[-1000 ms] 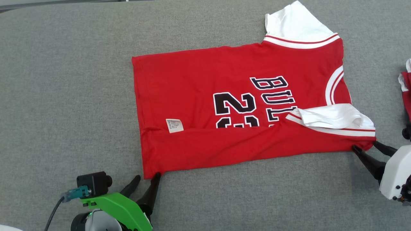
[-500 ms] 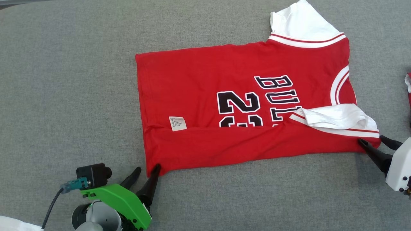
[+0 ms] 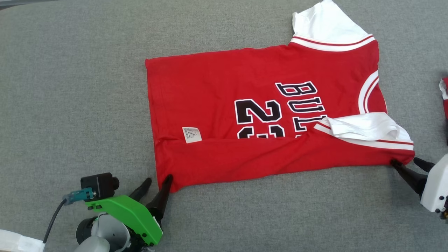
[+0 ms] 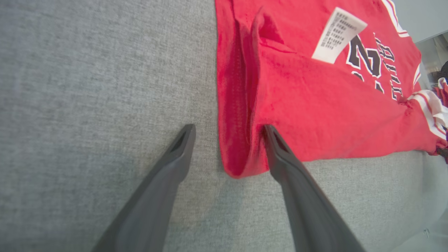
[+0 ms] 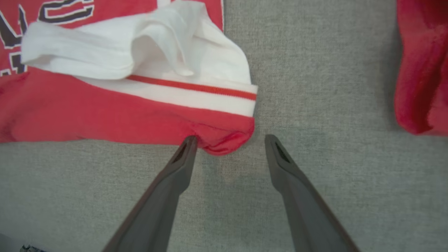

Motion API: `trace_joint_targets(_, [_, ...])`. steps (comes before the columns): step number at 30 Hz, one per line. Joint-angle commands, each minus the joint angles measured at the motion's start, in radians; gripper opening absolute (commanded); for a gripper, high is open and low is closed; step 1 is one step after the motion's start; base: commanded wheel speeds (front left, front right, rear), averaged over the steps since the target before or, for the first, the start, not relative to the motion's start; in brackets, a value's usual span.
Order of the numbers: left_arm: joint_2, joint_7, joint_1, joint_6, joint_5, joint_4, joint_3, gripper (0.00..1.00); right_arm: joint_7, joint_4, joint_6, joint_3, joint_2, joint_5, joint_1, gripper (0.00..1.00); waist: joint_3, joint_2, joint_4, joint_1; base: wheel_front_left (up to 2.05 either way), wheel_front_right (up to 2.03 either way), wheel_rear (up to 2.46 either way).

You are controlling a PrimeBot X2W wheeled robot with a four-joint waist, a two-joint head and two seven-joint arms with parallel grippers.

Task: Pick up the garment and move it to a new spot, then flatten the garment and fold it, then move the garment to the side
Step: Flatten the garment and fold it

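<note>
The garment (image 3: pixel 245 101) is a red jersey with white sleeves and black lettering, lying flat on the grey surface with its near long edge folded over. My left gripper (image 3: pixel 158 179) is open at the jersey's near left corner (image 4: pixel 241 164), which lies between its spread fingers, one fingertip (image 4: pixel 269 133) touching the cloth. My right gripper (image 3: pixel 406 161) is open at the near right corner (image 5: pixel 227 141), beside the folded white sleeve (image 5: pixel 147 45). Nothing is gripped.
A second red and white cloth (image 3: pixel 444 96) lies at the right edge, also in the right wrist view (image 5: pixel 423 66). The grey fabric surface (image 3: pixel 70 87) spreads wide on the left and in front of the jersey.
The camera view shifted a little. Both grippers stay open at the jersey's near corners, and the jersey lies as before.
</note>
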Motion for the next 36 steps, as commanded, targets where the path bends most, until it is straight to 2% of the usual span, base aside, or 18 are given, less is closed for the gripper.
trace_joint_targets(1, [-0.004, 0.013, -0.018, -0.006, -0.008, 0.020, -0.005, 1.00, -0.010, 0.027, 0.000, 0.009, 0.020, -0.013, -0.036, 1.00, 0.006, 0.0113, 0.000, 0.0000, 0.00, 0.00, 0.00])
trace_joint_targets(8, [-0.021, 0.037, -0.054, -0.019, -0.012, 0.061, -0.022, 1.00, -0.039, 0.113, 0.000, 0.036, 0.067, -0.017, -0.105, 1.00, 0.010, 0.0113, 0.008, 0.0000, 0.00, 0.00, 0.00])
trace_joint_targets(9, [-0.024, 0.040, -0.059, -0.022, -0.014, 0.067, -0.024, 0.90, -0.040, 0.121, 0.000, 0.041, 0.070, -0.011, -0.113, 1.00, 0.010, 0.0113, 0.009, 0.0000, 0.00, 0.00, 0.00])
trace_joint_targets(10, [-0.026, 0.044, -0.063, -0.024, -0.015, 0.073, -0.025, 0.64, -0.041, 0.127, 0.000, 0.049, 0.069, -0.006, -0.117, 0.76, 0.010, 0.0113, 0.009, 0.0000, 0.00, 0.00, 0.00])
trace_joint_targets(11, [-0.027, 0.048, -0.065, -0.027, -0.017, 0.079, -0.027, 0.42, -0.042, 0.131, 0.000, 0.057, 0.065, 0.001, -0.121, 0.40, 0.009, 0.0113, 0.010, 0.0000, 0.00, 0.00, 0.00])
trace_joint_targets(12, [-0.030, 0.048, -0.067, -0.030, -0.019, 0.085, -0.028, 0.25, -0.041, 0.129, 0.000, 0.069, 0.060, 0.015, -0.126, 0.06, 0.008, 0.0113, 0.010, 0.0000, 0.00, 0.00, 0.00])
trace_joint_targets(13, [-0.033, 0.049, -0.065, -0.034, -0.026, 0.091, -0.027, 0.00, -0.036, 0.128, 0.000, 0.079, 0.055, 0.029, -0.128, 0.00, 0.006, 0.0113, 0.010, 0.0000, 0.00, 0.00, 0.00])
trace_joint_targets(17, [-0.021, 0.066, -0.058, -0.064, -0.039, 0.096, -0.029, 0.00, -0.001, 0.104, 0.000, 0.103, -0.004, 0.101, -0.117, 0.00, -0.006, 0.0113, 0.009, 0.0000, 0.00, 0.00, 0.00])
trace_joint_targets(21, [0.020, 0.098, -0.051, -0.088, -0.070, 0.055, -0.012, 0.00, 0.052, 0.067, 0.000, 0.097, -0.076, 0.164, -0.104, 0.00, -0.027, 0.0113, 0.009, 0.0000, 0.00, 0.00, 0.00])
trace_joint_targets(26, [0.090, 0.140, -0.002, -0.069, -0.090, -0.046, -0.002, 0.00, 0.161, -0.009, 0.000, 0.064, -0.140, 0.248, -0.058, 0.00, -0.058, 0.0113, 0.006, 0.0000, 0.00, 0.00, 0.00])
trace_joint_targets(30, [0.131, 0.142, 0.077, -0.037, -0.091, -0.150, -0.007, 0.00, 0.211, -0.069, 0.000, 0.020, -0.156, 0.266, 0.019, 0.00, -0.074, 0.0113, 0.003, 0.0000, 0.00, 0.00, 0.00])
trace_joint_targets(32, [0.140, 0.136, 0.124, -0.022, -0.091, -0.186, -0.016, 0.00, 0.222, -0.090, 0.000, 0.008, -0.141, 0.264, 0.076, 0.00, -0.076, 0.0113, 0.003, 0.0000, 0.00, 0.00, 0.00])
trace_joint_targets(36, [0.119, 0.104, 0.185, 0.000, -0.091, -0.192, -0.027, 0.00, 0.216, -0.092, 0.000, 0.009, -0.113, 0.232, 0.183, 0.00, -0.068, 0.0113, 0.007, 0.0000, 0.00, 0.00, 0.00])
